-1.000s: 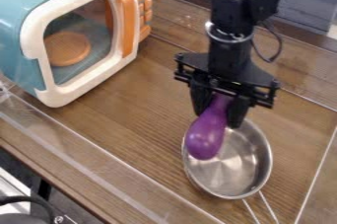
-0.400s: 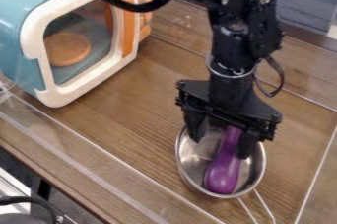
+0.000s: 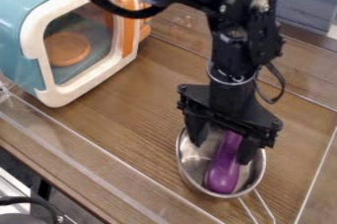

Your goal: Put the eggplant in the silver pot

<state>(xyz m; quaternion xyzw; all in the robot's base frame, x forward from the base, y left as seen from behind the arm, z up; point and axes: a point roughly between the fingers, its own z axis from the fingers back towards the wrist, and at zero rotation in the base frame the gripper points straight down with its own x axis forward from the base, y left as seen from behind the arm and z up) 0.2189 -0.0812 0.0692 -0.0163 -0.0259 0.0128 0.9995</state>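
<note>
The gripper (image 3: 227,141) points straight down into the pot, its two black fingers (image 3: 198,132) spread wide apart, one on each side of the eggplant and not pressing on it. Nothing is held between the jaws.

The eggplant (image 3: 226,167) lies inside the silver pot (image 3: 192,159), resting on its bottom. It is a small, smooth, glossy toy of deep purple, long and narrow with rounded ends. Its near end is fatter and sits close to the front wall of the pot; its far end narrows and rises at a slant between the open fingers, where it is partly hidden by them.

The pot is a shallow round pan of shiny steel, and its inside mirrors the purple and the dark gripper above. A thin wire handle seems to run from its front rim toward the lower edge of the view.

Above the gripper, the black arm (image 3: 235,40) rises and bends away to the upper left. The pot stands on a brown wooden table (image 3: 118,119). Well apart from it, at the upper left, stands a teal and white toy microwave (image 3: 66,40) with an orange handle, its door closed, and a round tan item inside
</note>
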